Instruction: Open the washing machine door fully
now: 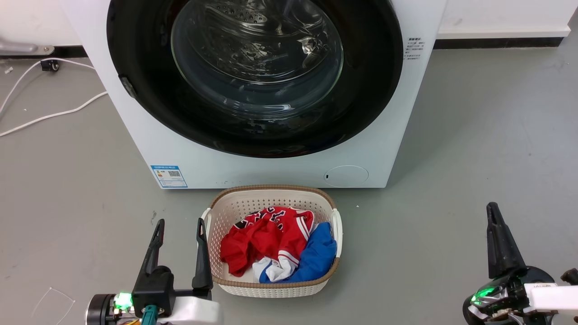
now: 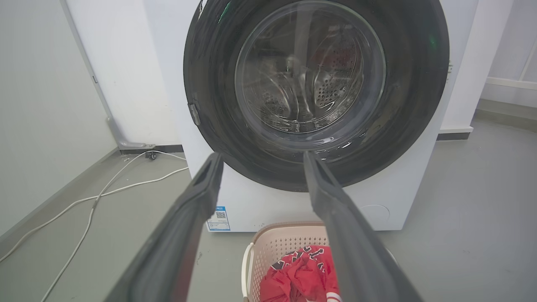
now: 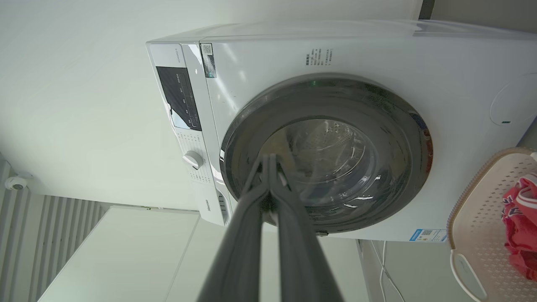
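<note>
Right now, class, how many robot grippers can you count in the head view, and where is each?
2. The left gripper is at the lower left, open, beside the laundry basket; the right gripper is at the lower right, shut, over the grey floor. None looks hidden.

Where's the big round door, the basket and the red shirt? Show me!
washing machine door (image 1: 370,90), head view, on its glossy black ring right of the glass.
basket (image 1: 262,198), head view, on its white back wall.
red shirt (image 1: 266,234), head view, on the middle of the cloth.
</note>
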